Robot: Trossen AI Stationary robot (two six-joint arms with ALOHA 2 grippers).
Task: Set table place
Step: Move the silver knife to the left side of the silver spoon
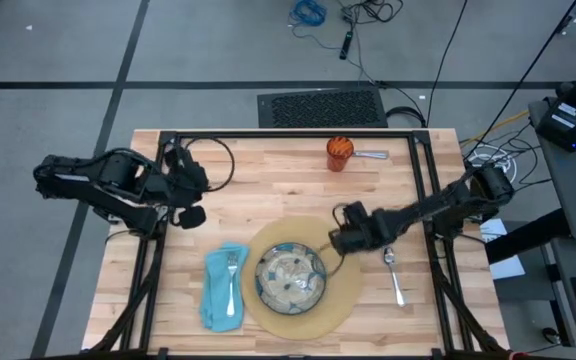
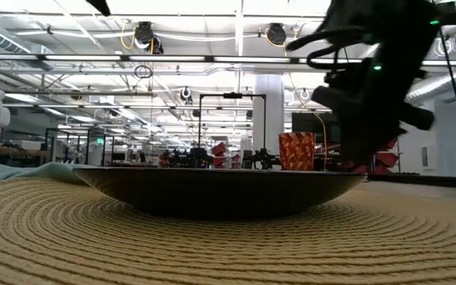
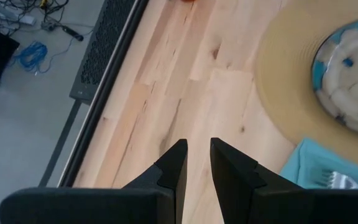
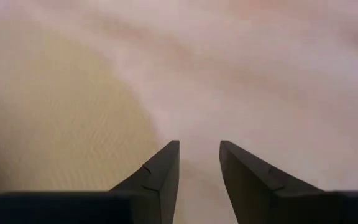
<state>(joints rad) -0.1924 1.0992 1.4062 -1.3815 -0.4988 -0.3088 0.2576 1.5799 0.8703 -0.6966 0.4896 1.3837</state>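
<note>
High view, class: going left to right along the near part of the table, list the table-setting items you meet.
Teal napkin with fork on it → patterned plate on the round placemat → spoon.

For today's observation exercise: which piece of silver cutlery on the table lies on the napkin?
The fork. It rests on the teal napkin, left of the plate; the spoon lies on bare wood, right of the placemat.

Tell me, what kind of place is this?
Probably a big open lab or workshop. Behind the table runs a long hall with exposed ceiling pipes, cables lie loose on the grey floor, and two robot arms flank the table.
</note>
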